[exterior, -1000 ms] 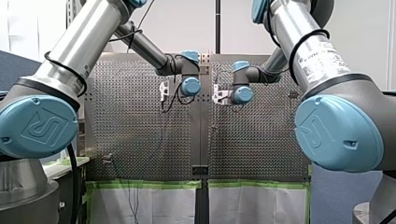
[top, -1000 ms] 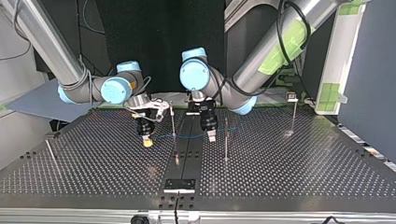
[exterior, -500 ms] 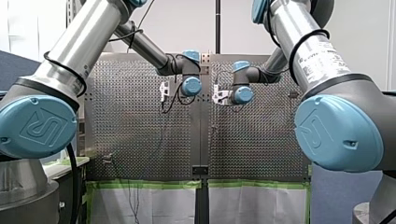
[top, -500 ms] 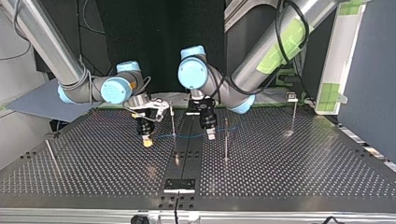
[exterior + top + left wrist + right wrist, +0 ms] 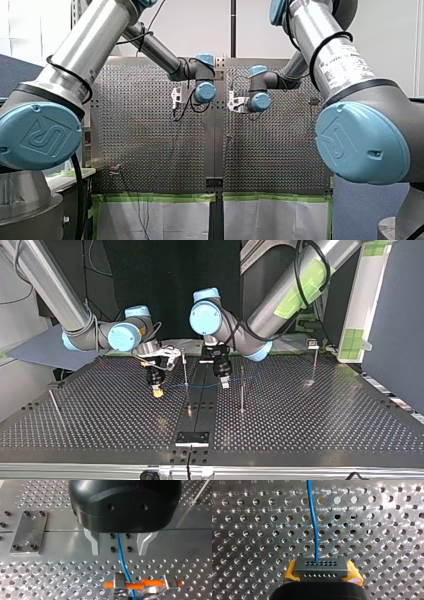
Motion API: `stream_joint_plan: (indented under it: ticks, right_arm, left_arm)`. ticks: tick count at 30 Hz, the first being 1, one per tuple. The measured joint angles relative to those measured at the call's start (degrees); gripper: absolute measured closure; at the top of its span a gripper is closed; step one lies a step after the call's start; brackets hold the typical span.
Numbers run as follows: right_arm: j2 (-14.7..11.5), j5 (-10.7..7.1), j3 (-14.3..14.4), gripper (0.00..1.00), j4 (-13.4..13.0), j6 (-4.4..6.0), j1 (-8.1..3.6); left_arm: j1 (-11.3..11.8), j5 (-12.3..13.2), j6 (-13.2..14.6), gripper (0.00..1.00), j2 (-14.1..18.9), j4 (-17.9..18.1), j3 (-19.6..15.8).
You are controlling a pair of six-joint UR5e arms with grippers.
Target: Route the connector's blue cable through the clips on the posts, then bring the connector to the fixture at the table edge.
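**Right arm holds the connector, left arm straddles the cable.** My right gripper [image 5: 321,573] is clamped on the connector [image 5: 320,567]. Its yellow pads [image 5: 290,572] press the grey block's two short ends. The blue cable [image 5: 313,525] leaves the block's top face and runs straight ahead over the perforated table [image 5: 374,530].

My left gripper [image 5: 119,545] stands wide, its metal fingers [image 5: 94,543] on either side of the same cable and not touching it. Just ahead of them the cable passes into a clip [image 5: 120,580] fitted with orange pins.

In the top view the cable spans low over the table between the two grippers and crosses a thin post [image 5: 185,367] standing between them. Whether it sits in that post's clip is too small to tell. The fixture [image 5: 191,437], a plate at the table's near edge in that view, lies well apart from the connector.

I judge the connector small, light and rigid, best held across its ends, as here, so the pin holes and cable exit are left free. The cable looks thin and limp, likely to sag or kink. I would pinch it lightly close to a clip and avoid hauling on the joint where it enters the connector.
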Motion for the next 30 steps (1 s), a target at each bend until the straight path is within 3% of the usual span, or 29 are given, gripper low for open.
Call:
stream_joint_plan:
  ticks: [2,3,5,6,8,10,17,22,30]
  right_arm:
    - [0.0,0.0,0.0,1.0,-0.02,0.0,0.0]
    - [0.0,0.0,0.0,1.0,-0.03,0.0,0.0]
    - [0.0,0.0,0.0,1.0,-0.04,0.0,0.0]
    - [0.01,0.0,0.0,1.0,-0.04,0.0,-0.01]
    - [0.01,0.0,0.0,1.0,0.0,0.0,-0.02]
    - [0.01,0.0,0.0,1.0,0.07,0.0,-0.03]
    - [0.01,0.2,0.12,1.0,2.03,-0.39,0.09]
    - [0.01,1.77,1.26,1.0,4.37,-1.39,0.39]
    - [-0.07,3.43,3.34,1.0,6.24,-1.94,0.91]
  left_arm:
    - [0.0,0.01,-0.01,0.49,0.0,0.02,0.0]
    - [0.0,0.01,-0.02,0.49,0.0,0.04,0.0]
    - [0.0,0.01,-0.02,0.66,0.0,0.12,0.0]
    - [0.0,0.02,-0.04,0.66,0.0,0.14,0.0]
    - [-0.01,0.1,-0.09,0.86,0.0,0.14,0.0]
    - [-0.05,0.34,-0.18,0.91,-0.01,0.1,0.0]
    - [-0.08,2.72,-0.49,0.89,-0.04,1.53,-1.53]
    - [-0.09,5.16,-2.1,0.89,-0.8,2.89,-3.14]
    - [-0.55,7.22,-3.33,0.89,-3.71,3.1,-3.82]
